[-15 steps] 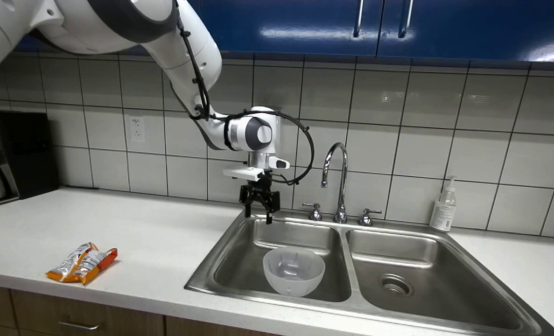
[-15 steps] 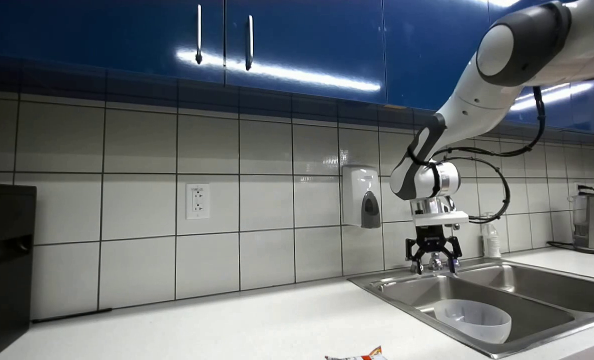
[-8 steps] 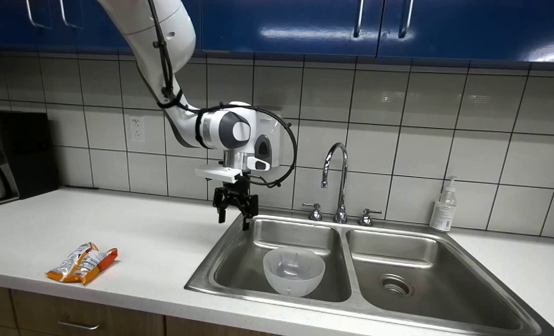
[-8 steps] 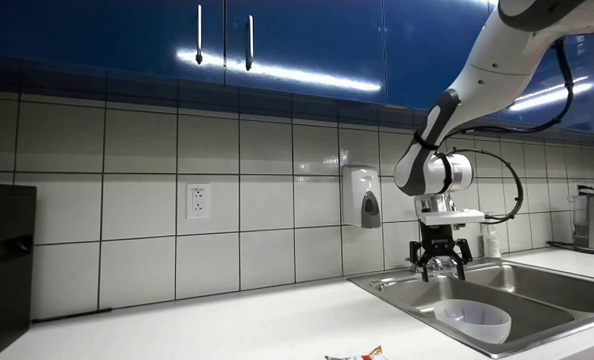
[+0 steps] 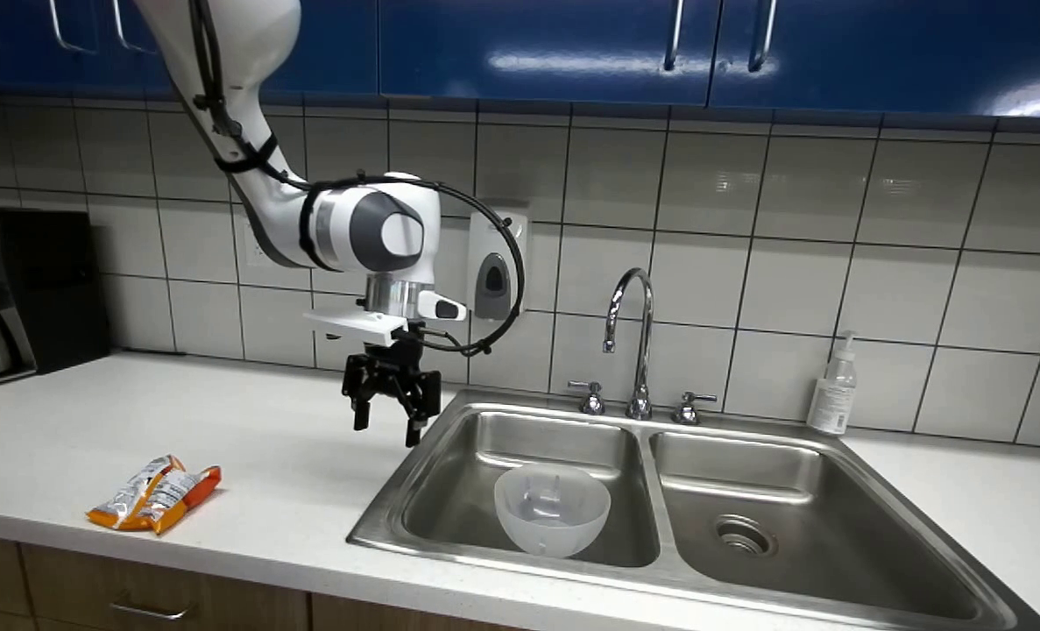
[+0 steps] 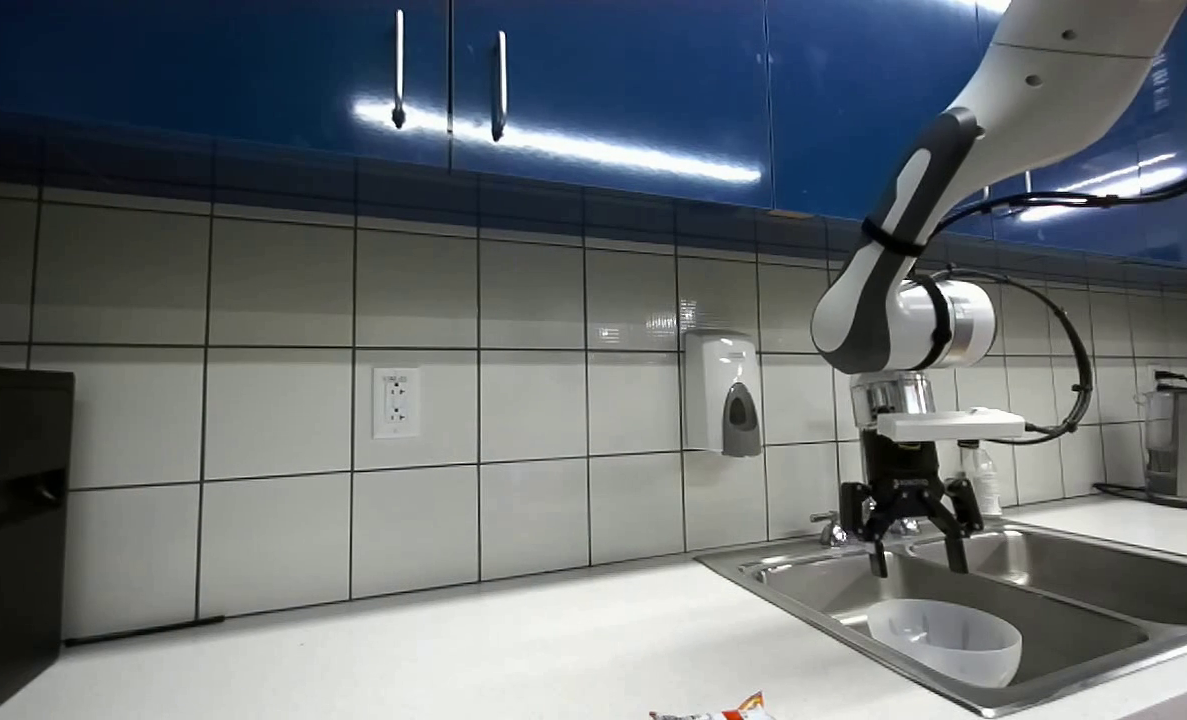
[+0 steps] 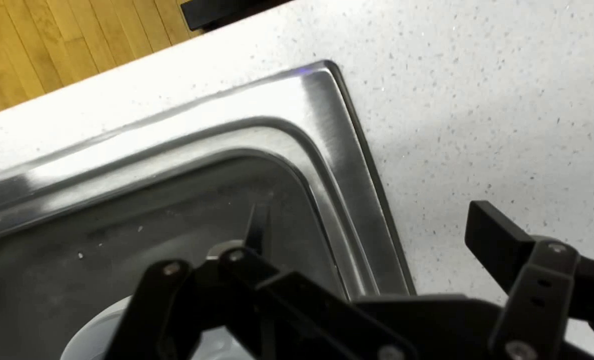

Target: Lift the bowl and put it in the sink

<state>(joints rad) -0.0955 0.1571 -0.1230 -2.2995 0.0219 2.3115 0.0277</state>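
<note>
In an exterior view, on the left of the white counter (image 5: 292, 491), lies the snack packet (image 5: 153, 495), orange and silver; it carries printing, too small to be read. The pump bottle (image 5: 832, 394) at the far right corner of the sink (image 5: 397, 498) has a label with several lines, which also I cannot read. Pale lettering is seen on the body of the gripper (image 6: 918, 566) (I see that it is writing, but I cannot spell it).

The fingers (image 7: 497, 245) are spread wide apart. In the wrist view the left rim (image 7: 359, 200) of the sink passes between them, so one finger is seen against the left basin (image 7: 176, 230) and the other against the counter. The bowl (image 5: 552, 521) stands with its mouth upward in this basin, toward the near edge, lower than the gripper and apart from it. Most of the basin's room is on the far side of the bowl. On its right is the steel divider (image 5: 662, 513). Between the packet and the left rim extends a broad stretch of counter.
</note>
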